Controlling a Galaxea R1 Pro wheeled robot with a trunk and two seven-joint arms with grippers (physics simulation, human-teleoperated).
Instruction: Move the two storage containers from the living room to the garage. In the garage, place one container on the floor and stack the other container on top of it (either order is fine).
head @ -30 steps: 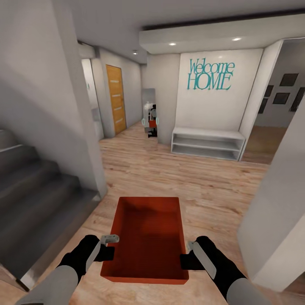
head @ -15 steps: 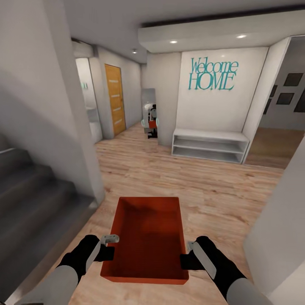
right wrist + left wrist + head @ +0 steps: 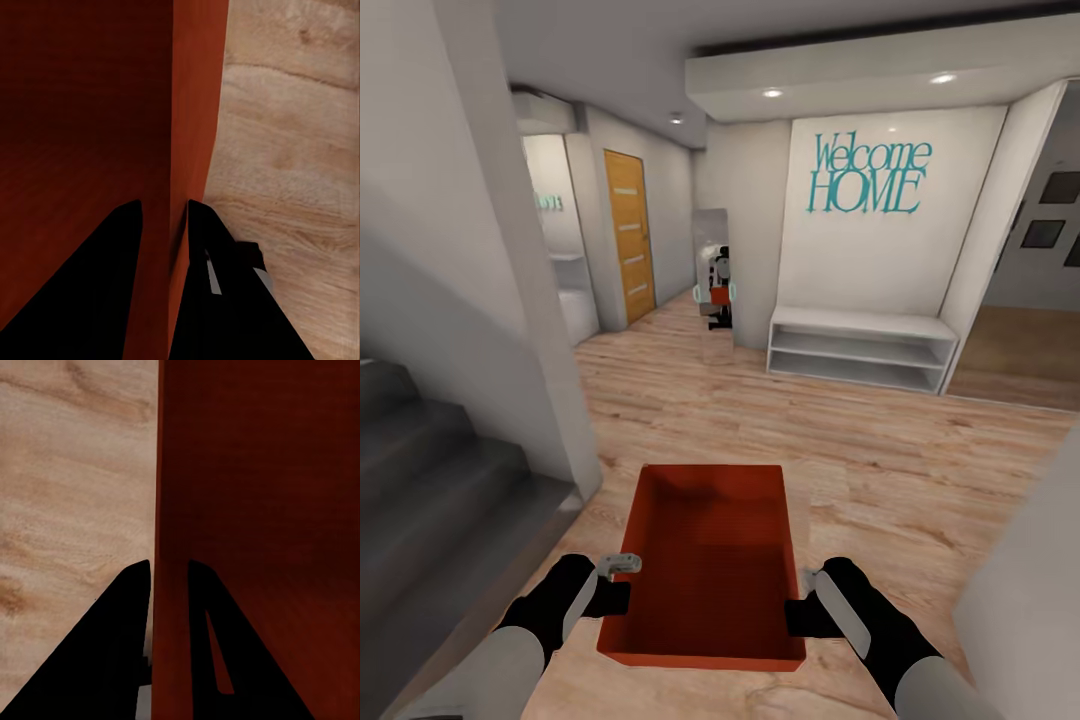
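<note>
**Q:** What is carried, and where does it sit?

**A:** One red-orange storage container (image 3: 705, 560), open-topped and empty, held level above the wood-plank floor (image 3: 860, 450), near the robot and between its two arms. Its long axis runs from near to far.

**Q:** How do the pincers stand?

**A:** The left gripper (image 3: 618, 590) grips the container's left wall close to the near corner. In the left wrist view one finger (image 3: 124, 637) lies outside the wall and the other inside, the thin wall clamped between them. The right gripper (image 3: 800, 605) holds the right wall in the same manner: in the right wrist view its fingers (image 3: 112, 285) straddle the wall, one against the inner face, one against the outer, closed on it.

**Q:** What surrounds the robot?

**A:** A hallway. Dark grey stairs (image 3: 430, 470) rise at the near left, beside a pale wall. Far ahead, a white wall bears teal lettering, "Welcome HOME" (image 3: 868, 177), above a low white bench shelf (image 3: 860, 350). To its left stands a tall mirror (image 3: 713, 285), which shows a small reflection of the robot with something red-orange before it. Further left is an orange-wood door (image 3: 630, 235). At the far right an opening shows a darker floor and framed pictures (image 3: 1050, 210) on a grey wall.
</note>
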